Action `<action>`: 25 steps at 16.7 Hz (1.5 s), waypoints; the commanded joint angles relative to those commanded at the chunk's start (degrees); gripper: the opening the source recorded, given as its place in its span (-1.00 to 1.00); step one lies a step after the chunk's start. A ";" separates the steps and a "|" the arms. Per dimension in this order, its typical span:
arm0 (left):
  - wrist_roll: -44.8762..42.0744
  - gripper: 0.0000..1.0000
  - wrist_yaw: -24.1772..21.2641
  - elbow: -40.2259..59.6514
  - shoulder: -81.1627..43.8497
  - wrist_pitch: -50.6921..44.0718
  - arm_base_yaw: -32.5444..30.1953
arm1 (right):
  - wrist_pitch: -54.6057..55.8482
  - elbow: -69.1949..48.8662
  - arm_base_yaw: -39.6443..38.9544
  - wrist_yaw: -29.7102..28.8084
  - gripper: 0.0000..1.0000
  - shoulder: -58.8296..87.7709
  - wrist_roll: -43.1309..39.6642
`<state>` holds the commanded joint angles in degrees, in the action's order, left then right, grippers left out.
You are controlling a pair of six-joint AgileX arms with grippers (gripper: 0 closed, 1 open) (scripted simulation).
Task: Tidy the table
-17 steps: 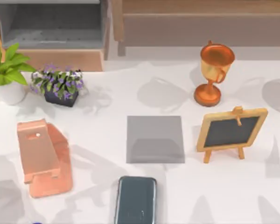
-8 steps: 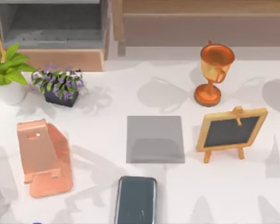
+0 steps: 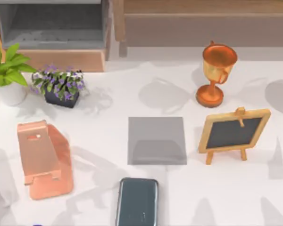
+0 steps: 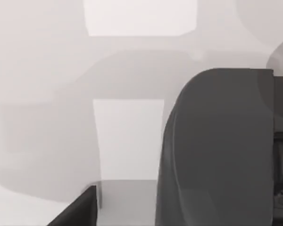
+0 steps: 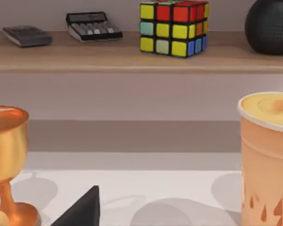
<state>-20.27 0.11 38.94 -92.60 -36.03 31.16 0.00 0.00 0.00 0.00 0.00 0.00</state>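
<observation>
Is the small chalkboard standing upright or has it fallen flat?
Upright. The chalkboard stands on its two wooden legs on the table, right of the grey mat.

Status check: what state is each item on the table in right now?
phone: flat, near edge, off the stand
phone stand: empty
grey mat: bare
trophy: upright
chalkboard: standing, blank
purple-flower pot: upright
green plant: upright
paper cup: upright, full

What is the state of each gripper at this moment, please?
Left gripper: empty.
Right gripper: empty.
</observation>
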 joint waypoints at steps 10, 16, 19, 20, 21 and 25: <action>0.00 -1.00 0.00 0.00 0.00 0.00 0.00 | 0.00 0.00 0.00 0.00 1.00 0.00 0.00; 0.00 -1.00 0.00 0.00 0.00 0.00 0.00 | 0.00 0.00 0.00 0.00 1.00 0.00 0.00; -0.01 -1.00 -0.64 1.24 2.10 -2.20 -0.07 | 0.00 0.00 0.00 0.00 1.00 0.00 0.00; -0.03 -1.00 -0.64 1.90 2.33 -2.97 -0.02 | 0.00 0.00 0.00 0.00 1.00 0.00 0.00; -0.07 -1.00 -0.65 2.96 2.82 -4.34 0.00 | 0.00 0.00 0.00 0.00 1.00 0.00 0.00; -0.02 -1.00 -0.67 9.49 6.60 -15.78 -0.09 | 0.00 0.00 0.00 0.00 1.00 0.00 0.00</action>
<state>-20.30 -0.56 48.42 -86.00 -51.81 31.08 0.00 0.00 0.00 0.00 0.00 0.00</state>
